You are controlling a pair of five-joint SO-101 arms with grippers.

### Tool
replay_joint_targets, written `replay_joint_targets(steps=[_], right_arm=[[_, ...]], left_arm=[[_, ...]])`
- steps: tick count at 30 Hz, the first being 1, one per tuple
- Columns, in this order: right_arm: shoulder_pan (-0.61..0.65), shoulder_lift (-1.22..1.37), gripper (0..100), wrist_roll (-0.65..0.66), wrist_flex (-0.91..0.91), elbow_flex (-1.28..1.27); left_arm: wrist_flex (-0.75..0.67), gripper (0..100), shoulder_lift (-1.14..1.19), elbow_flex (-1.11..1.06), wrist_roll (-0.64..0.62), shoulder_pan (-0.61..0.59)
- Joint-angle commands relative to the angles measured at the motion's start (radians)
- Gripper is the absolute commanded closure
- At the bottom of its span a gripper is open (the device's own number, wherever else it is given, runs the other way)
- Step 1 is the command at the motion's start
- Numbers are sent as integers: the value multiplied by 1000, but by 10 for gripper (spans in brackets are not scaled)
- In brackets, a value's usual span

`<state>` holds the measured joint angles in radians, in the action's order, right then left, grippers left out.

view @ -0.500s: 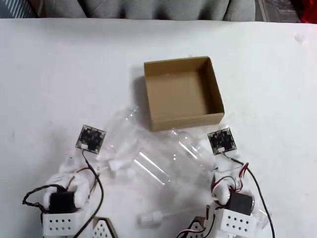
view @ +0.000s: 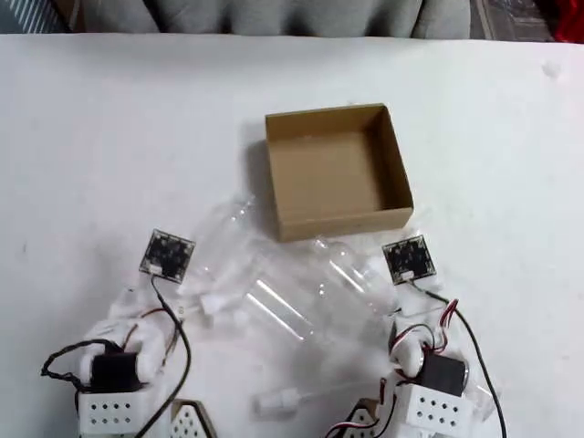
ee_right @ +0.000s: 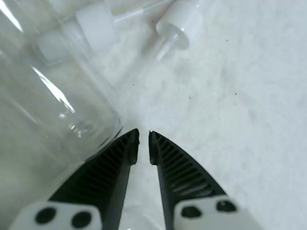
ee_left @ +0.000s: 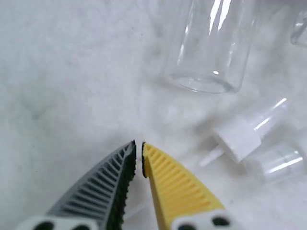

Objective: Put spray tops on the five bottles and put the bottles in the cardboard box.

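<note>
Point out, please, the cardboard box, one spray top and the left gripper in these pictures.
cardboard box (view: 342, 222): high view, on its near outer wall.
spray top (ee_left: 238, 140): left wrist view, on its white collar.
left gripper (ee_left: 138, 143): left wrist view, midway between its fingertips.

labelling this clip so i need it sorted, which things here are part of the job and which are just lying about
Job: cardboard box, clear bottles, spray tops, the last two loose on the table.
Lying about: grey cushions beyond the table, red thing at the far edge.
</note>
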<state>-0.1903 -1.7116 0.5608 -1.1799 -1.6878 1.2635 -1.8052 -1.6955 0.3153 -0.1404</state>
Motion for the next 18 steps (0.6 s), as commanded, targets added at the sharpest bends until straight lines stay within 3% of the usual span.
replay_joint_targets(steps=[1, 11, 18], right_arm=[[-2, 2, 981, 5, 10, -8], [-2, 2, 982, 5, 10, -8], [-38, 2, 982, 5, 10, -8]], left_arm=[[8, 976, -2, 2, -2, 2], [-12, 976, -2, 100, 6, -19], [-28, 976, -2, 305, 6, -13]])
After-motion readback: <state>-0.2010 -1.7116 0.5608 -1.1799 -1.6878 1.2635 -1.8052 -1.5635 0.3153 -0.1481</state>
